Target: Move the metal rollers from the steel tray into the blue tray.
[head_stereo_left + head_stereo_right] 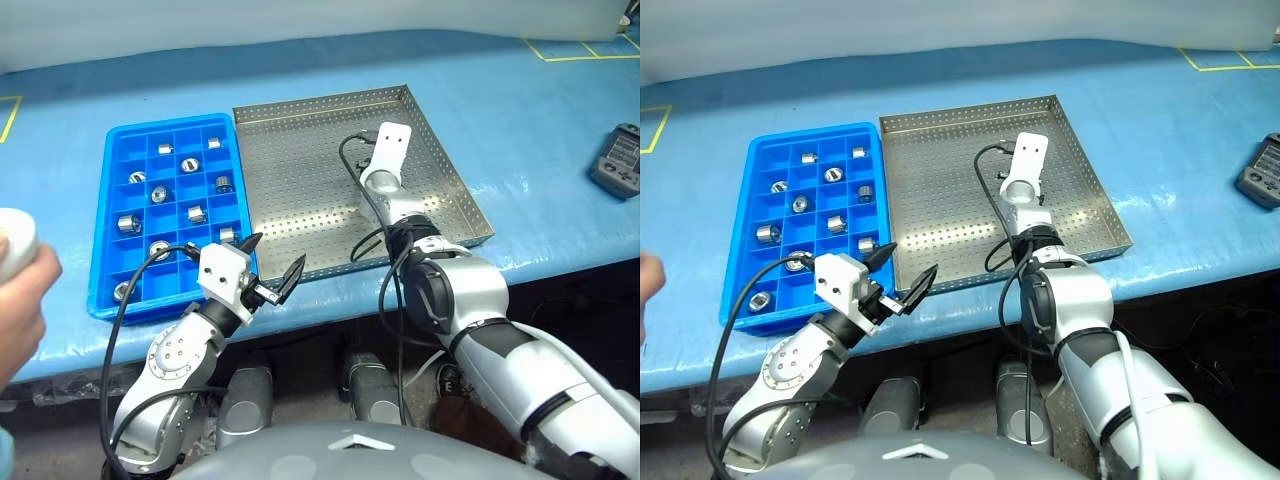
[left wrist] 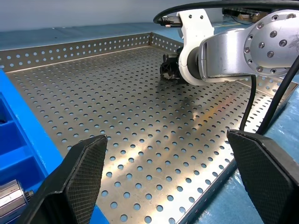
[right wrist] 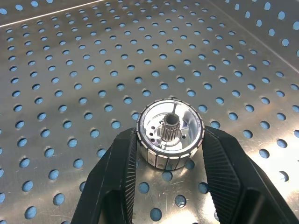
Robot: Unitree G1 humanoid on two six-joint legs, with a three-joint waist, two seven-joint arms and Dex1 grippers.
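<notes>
1. A bench under a blue cover, marked with yellow tape lines, carries two trays side by side; a grey handheld device lies at its right.
2. The steel tray, perforated and low-rimmed, holds one metal roller on its floor, clasped by the right pincer.
3. The blue tray holds other rollers, one per compartment.
4. The clasped roller is shiny, ribbed, with a splined hub.
5. The left pincer hangs spread wide at the bench's near edge.

Head pair high, looking down – wrist views low, close, sharing steel tray floor
</notes>
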